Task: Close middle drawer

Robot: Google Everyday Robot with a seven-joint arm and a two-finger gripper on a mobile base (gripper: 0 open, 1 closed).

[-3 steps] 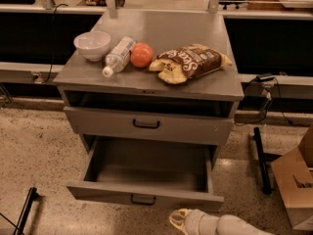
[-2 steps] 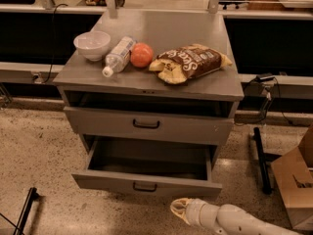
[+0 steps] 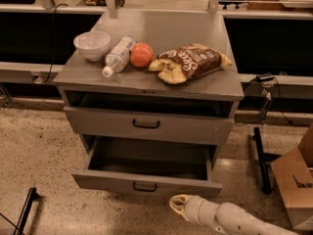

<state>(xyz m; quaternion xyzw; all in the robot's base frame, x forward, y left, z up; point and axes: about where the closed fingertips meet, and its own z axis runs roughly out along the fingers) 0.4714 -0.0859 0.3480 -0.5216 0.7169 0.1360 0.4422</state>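
Observation:
The middle drawer is a grey metal tray with a low front panel and a small black handle. It stands pulled out from the lower part of the grey cabinet, and its inside looks empty. My gripper, cream-coloured at the end of a white arm, is low at the bottom of the view. It sits just in front of and below the drawer's front panel, right of the handle. Whether it touches the panel is unclear.
A taller drawer front with a bigger handle sits above, slightly out. On top lie a white bowl, a plastic bottle, an orange fruit and a chip bag. A cardboard box stands at the right, and a black bar lies on the floor.
The middle drawer has slid partway back into the cabinet. My gripper has moved up and forward, following the front panel.

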